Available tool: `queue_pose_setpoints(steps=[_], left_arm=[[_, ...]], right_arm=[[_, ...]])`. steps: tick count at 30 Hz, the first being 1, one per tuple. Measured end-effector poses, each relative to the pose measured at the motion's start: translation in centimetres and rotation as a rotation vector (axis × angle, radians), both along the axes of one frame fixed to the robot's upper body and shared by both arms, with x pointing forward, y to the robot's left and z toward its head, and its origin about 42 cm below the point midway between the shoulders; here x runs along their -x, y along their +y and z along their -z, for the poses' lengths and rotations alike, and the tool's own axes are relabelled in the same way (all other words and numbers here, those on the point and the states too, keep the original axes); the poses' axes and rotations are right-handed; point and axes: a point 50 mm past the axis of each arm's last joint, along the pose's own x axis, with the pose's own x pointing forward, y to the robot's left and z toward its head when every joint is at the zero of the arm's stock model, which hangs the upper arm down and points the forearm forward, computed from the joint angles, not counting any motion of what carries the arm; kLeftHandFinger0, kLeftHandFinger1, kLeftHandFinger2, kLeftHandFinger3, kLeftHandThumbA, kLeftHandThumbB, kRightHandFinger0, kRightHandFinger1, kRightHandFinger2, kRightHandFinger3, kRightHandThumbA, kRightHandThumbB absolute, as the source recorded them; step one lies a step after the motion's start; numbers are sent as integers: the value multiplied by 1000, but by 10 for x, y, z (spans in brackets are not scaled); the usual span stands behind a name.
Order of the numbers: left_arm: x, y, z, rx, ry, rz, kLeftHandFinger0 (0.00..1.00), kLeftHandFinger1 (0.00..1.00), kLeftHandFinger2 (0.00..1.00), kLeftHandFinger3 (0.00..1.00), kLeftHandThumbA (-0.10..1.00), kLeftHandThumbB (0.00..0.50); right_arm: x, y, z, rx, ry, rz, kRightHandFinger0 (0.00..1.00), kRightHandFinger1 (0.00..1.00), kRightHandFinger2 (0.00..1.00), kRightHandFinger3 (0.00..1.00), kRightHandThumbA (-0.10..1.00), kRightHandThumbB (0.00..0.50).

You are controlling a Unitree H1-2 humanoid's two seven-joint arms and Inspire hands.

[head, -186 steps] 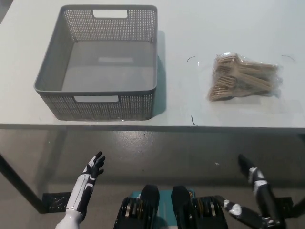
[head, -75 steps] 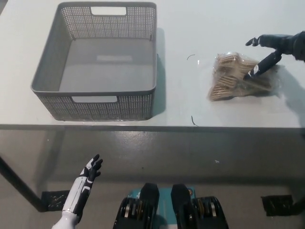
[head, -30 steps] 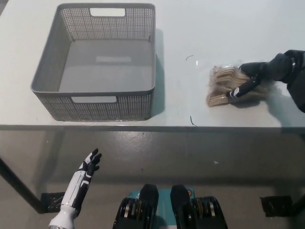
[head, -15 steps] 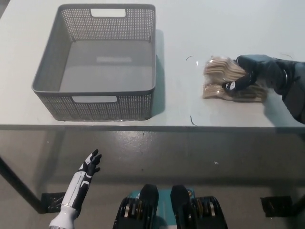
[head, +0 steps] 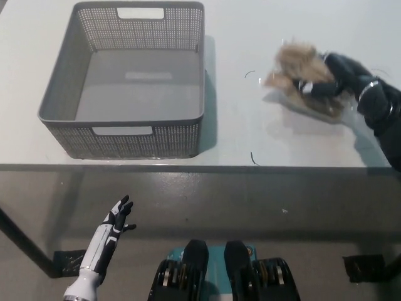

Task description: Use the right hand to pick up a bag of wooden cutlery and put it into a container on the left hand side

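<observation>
Right hand grips cutlery bag (basket well apart).

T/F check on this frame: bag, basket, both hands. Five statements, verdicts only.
1. The right hand is shut on the bag of wooden cutlery. True.
2. The bag lies inside the grey basket. False: the basket holds nothing; the bag is off to its right, in the right hand.
3. The left hand rests on the table. False: it hangs below the table's front edge, fingers apart, holding nothing.
4. The basket stands upright on the table. True.
5. The left hand grips the basket's handle. False: it touches nothing.
</observation>
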Motion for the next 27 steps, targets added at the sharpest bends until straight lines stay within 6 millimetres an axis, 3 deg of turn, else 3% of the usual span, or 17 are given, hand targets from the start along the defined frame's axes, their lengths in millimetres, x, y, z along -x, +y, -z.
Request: queue_pose_setpoints(steps=[4,8,15,17,20,23,25,26,27], left_arm=[[-1,0,-1,0,-2,0,855,1000,1000,1000,1000,442],[-1,0,0,0,-2,0,867,1000,1000,1000,1000,449],[-1,0,0,0,-2,0,828,1000,1000,1000,1000,430],[0,0,0,-1,-1,1,823,1000,1000,1000,1000,422],[0,0,0,-2,0,2,823,1000,1000,1000,1000,427],[0,0,1,-4,2,3,842,1000,1000,1000,1000,449],[1,0,1,-4,3,3,853,1000,1000,1000,1000,449],[1,0,1,-4,4,4,854,1000,1000,1000,1000,446],[1,-1,1,-4,5,4,854,1000,1000,1000,1000,447]], right_arm=[[-9,15,-38,-62,-96,-21,0,419,825,928,-100,143],[-14,31,-65,-82,-154,-52,0,433,837,905,-100,153],[-16,75,-113,-147,-253,-145,0,392,773,860,-100,174],[-15,90,-122,-159,-273,-179,0,375,767,867,-100,167],[-11,119,-132,-177,-292,-234,0,398,771,856,-100,223],[-7,154,-140,-198,-298,-290,0,427,805,853,-100,205],[-3,174,-143,-212,-299,-322,0,443,836,752,-100,221],[0,190,-146,-221,-296,-347,112,516,826,700,-100,250],[2,198,-147,-224,-293,-358,159,496,741,648,-100,254]])
